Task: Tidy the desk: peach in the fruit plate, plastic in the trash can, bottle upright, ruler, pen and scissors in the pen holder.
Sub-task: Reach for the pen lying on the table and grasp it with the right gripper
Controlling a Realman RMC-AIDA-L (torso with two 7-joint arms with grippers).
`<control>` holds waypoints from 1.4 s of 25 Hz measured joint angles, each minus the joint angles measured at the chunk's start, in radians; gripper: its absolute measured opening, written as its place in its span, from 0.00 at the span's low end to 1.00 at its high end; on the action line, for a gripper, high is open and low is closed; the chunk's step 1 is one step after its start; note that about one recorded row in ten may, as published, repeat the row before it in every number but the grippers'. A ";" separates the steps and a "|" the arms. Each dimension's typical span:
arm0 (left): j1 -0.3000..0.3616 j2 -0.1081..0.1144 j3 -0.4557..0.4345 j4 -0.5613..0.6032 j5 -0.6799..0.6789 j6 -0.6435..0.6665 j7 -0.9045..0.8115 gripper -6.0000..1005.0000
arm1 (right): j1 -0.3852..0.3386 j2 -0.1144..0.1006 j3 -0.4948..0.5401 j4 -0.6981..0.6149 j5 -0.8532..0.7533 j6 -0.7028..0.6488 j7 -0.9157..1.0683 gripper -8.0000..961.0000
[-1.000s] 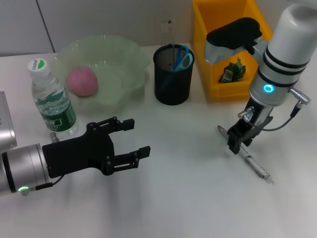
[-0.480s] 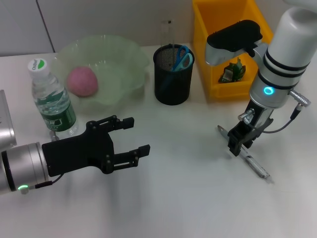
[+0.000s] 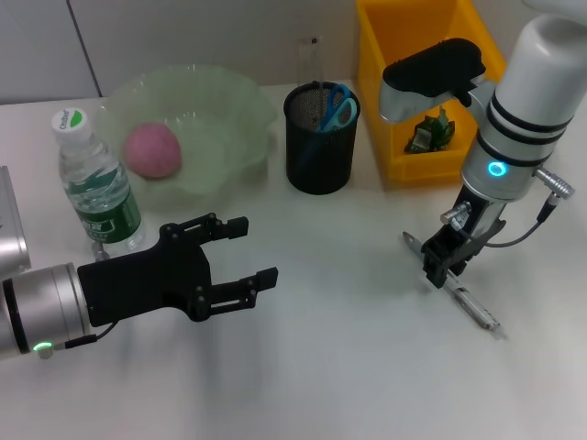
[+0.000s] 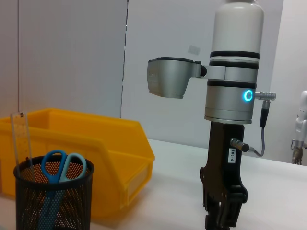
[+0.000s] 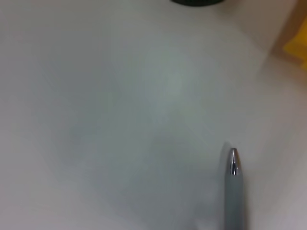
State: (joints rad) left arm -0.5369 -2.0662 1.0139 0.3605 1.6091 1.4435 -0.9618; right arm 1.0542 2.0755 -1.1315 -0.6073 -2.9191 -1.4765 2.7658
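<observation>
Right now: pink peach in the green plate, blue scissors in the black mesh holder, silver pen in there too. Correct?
Not the silver pen: the head view shows it lying on the white desk under the right gripper. The pink peach is in the green plate, and the blue scissors are in the black mesh holder.

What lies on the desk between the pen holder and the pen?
Nothing: in the head view the white desk is bare from the pen holder to the pen, where the right gripper sits. The left gripper hovers open, well off that stretch.
</observation>
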 joint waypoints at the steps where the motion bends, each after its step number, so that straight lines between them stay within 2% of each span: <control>1: 0.000 0.000 0.000 0.000 0.000 0.000 0.000 0.78 | 0.000 0.000 0.000 0.000 0.000 0.002 0.000 0.28; 35: 0.000 0.002 0.011 0.002 0.000 0.006 0.000 0.78 | -0.014 0.000 -0.005 0.004 0.000 0.005 0.000 0.27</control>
State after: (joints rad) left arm -0.5370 -2.0647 1.0247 0.3621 1.6091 1.4493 -0.9622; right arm 1.0399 2.0754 -1.1366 -0.6036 -2.9192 -1.4712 2.7656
